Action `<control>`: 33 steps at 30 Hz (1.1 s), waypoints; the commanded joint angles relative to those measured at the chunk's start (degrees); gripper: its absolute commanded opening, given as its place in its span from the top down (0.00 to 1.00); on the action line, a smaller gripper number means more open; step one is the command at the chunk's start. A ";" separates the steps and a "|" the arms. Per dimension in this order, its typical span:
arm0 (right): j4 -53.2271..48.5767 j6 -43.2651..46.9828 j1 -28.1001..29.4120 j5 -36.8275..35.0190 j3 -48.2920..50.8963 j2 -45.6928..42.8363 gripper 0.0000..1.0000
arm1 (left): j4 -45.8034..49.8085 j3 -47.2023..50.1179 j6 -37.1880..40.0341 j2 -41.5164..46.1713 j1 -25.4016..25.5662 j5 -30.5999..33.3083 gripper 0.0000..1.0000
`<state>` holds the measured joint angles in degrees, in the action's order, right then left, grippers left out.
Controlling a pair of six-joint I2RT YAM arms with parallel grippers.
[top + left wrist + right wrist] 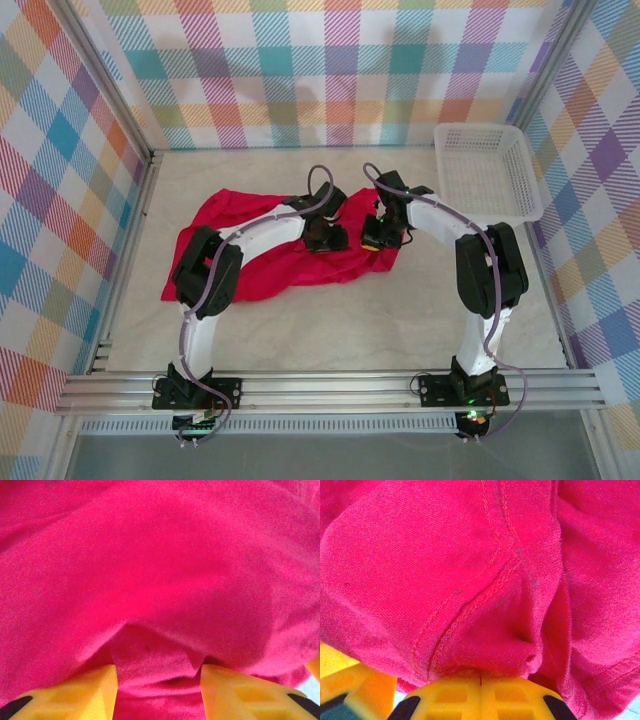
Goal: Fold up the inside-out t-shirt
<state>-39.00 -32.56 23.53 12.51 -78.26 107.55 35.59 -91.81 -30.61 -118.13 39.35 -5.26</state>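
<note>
Outline of crumpled bright red cloth t-shirt partly hidden under arms. Left gripper spread; right gripper pinches seamed fold. White plastic mesh basket apart, far right.

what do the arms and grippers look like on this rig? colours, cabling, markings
Both match. The left arm and right arm have white links, bulky black joint housings and black bases. A grey-purple cable loops along each. The fingers are blocky yellow-orange plastic with recessed panels and black insets. No markings legible.
</note>
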 commanded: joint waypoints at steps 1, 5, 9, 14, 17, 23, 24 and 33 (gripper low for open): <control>1.36 -0.39 -0.06 1.15 1.24 -1.31 1.00 | 1.84 -3.27 -0.37 -2.88 0.55 1.97 0.52; 1.72 -0.14 -0.06 1.38 2.12 -1.81 1.00 | 4.79 -5.81 0.24 -4.28 0.55 5.63 0.71; 0.91 0.59 -0.53 -0.05 1.88 -1.46 1.00 | 10.14 -9.32 1.54 -3.12 0.54 8.46 0.98; -0.40 1.35 -3.38 -2.27 -0.53 0.04 1.00 | 15.22 -11.75 3.19 4.52 0.55 7.52 1.00; -1.65 1.99 -4.71 -2.83 -3.45 1.42 1.00 | 15.99 -11.01 3.79 10.26 0.55 3.63 1.00; -6.35 3.76 -5.57 -3.15 -10.96 5.42 1.00 | 13.85 -5.46 4.65 20.09 -0.33 -10.67 1.00; -6.92 4.01 -5.52 -3.13 -11.77 5.79 1.00 | 12.64 -3.97 4.48 21.25 -0.94 -13.77 1.00; -8.78 3.86 -3.52 -1.06 -10.30 -0.12 0.78 | -3.29 5.11 -6.65 16.82 -9.65 -31.72 1.00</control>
<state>-45.98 -29.17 19.20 12.32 -91.02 111.74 38.57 -87.24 -32.12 -98.10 31.59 -28.12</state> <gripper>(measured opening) 0.189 0.058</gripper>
